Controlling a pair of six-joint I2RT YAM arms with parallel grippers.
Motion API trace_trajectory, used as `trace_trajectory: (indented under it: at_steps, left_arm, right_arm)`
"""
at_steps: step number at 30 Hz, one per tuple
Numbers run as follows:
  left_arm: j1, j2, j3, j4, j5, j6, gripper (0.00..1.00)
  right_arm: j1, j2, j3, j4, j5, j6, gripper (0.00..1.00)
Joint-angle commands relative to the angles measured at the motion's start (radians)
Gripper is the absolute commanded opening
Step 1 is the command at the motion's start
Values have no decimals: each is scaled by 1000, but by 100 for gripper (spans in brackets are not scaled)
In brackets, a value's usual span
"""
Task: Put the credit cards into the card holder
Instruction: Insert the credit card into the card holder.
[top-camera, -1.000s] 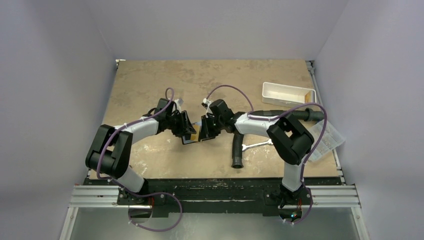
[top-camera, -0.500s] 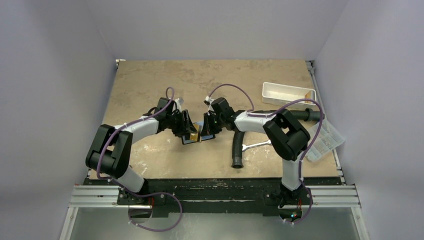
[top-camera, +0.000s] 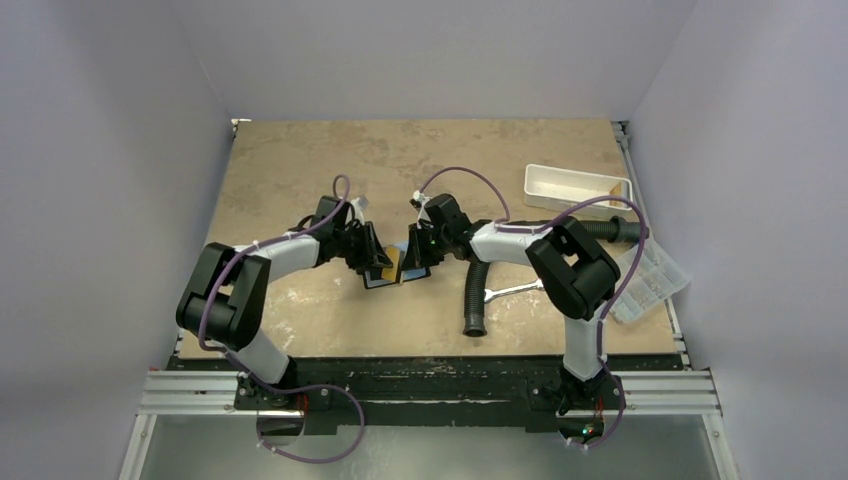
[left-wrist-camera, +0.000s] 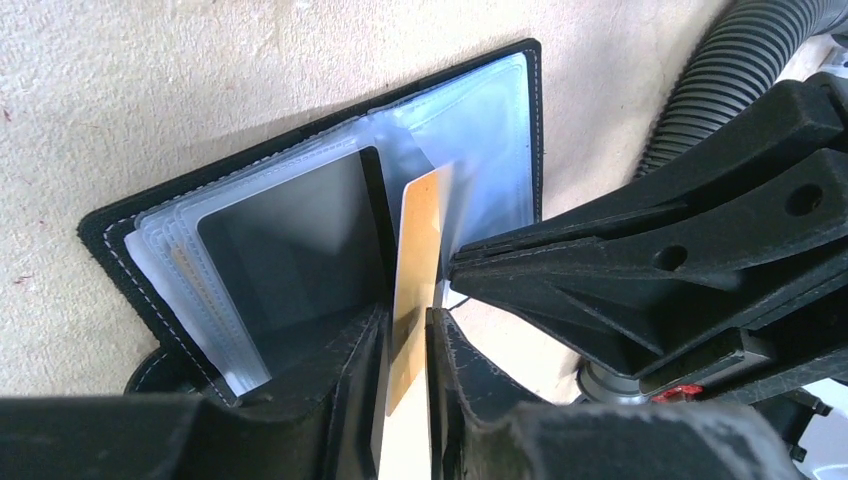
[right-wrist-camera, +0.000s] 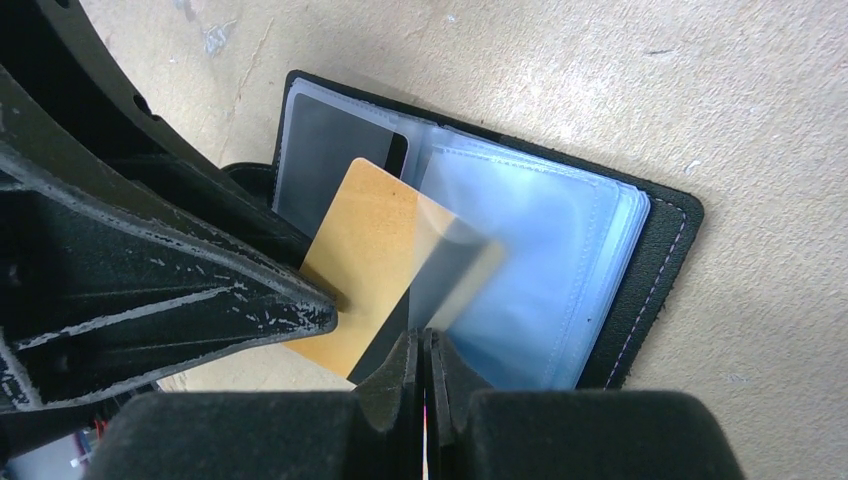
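Note:
The black card holder (top-camera: 378, 282) lies open on the table, its clear sleeves fanned out; it also shows in the left wrist view (left-wrist-camera: 110, 232) and the right wrist view (right-wrist-camera: 660, 250). My left gripper (left-wrist-camera: 408, 325) is closing on a yellowish-tan credit card (left-wrist-camera: 420, 250), standing on edge over the holder's fold. My right gripper (right-wrist-camera: 421, 345) is shut on a lifted clear sleeve (right-wrist-camera: 470, 265), and the card's (right-wrist-camera: 365, 250) far corner lies under that sleeve. A dark grey card (right-wrist-camera: 335, 150) sits in a sleeve on the other half. The two grippers (top-camera: 380, 262) (top-camera: 412, 262) meet above the holder.
A black corrugated hose (top-camera: 475, 295) lies just right of the holder, with a silver wrench (top-camera: 512, 290) beside it. A white tray (top-camera: 577, 187) stands at the back right and a clear compartment box (top-camera: 650, 280) at the right edge.
My right gripper has moved a little back and down. The left gripper is closing on the tan card, almost unmoved.

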Motion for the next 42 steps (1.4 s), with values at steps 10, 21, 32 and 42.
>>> trace_trajectory:
  at_steps: [10,21,32,42]
  left_arm:
    - [2,-46,-75,86,-82,-67,0]
    - [29,-42,-166,245,-58,-183,0]
    - [59,-56,-212,335,-74,-241,0]
    - [58,-36,-240,418,-52,-275,0]
  right_arm:
    - [-61,-37,-56,37,-31,26,14]
    - [-166,-39,-68,28,-106,-2,25]
    - [-166,8,-92,69,-133,6,21]
    - [-164,1,-104,75,-136,11,19]
